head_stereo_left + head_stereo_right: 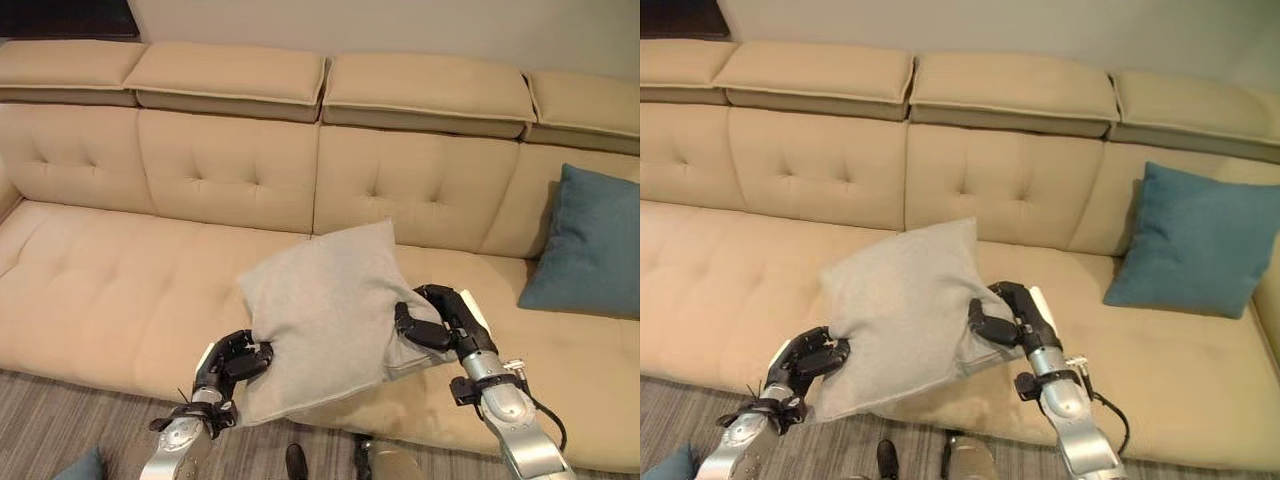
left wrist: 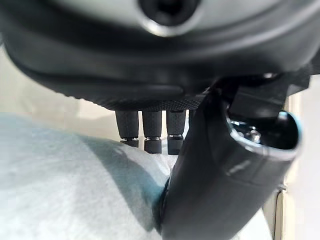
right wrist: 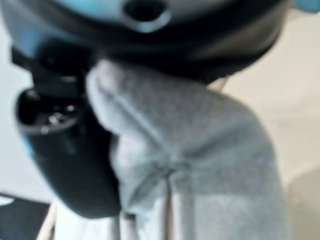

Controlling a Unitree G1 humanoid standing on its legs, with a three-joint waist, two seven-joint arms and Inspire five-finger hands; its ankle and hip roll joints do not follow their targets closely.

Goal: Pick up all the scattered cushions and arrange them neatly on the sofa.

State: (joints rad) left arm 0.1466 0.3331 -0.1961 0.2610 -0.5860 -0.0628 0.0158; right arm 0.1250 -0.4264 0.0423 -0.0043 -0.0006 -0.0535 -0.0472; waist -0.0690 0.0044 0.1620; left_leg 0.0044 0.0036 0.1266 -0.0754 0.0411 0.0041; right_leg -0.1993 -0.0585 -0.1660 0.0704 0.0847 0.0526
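- Left hand (image 1: 237, 362): nearest item, low at the sofa's front edge. Fingers and thumb are curled round the left edge of the grey cushion (image 1: 325, 310), pinching the fabric, likely to take half the load.
- Right hand (image 1: 432, 322): clamped on the cushion's right edge, cloth bunched between thumb and fingers as the right wrist view shows. The two-sided grip probably keeps the soft cushion from folding.
- Grey cushion: held between both hands, tilted, its lower part over the front of the seat, its top corner pointing towards the backrest. Judged mid-carry, not yet set in place.
- Beige sofa (image 1: 120, 290): tufted seat and backrest, long bare stretch on the left for placing.
- Teal cushion (image 1: 588, 245): farther right, leaning upright against the backrest, apparently already arranged.
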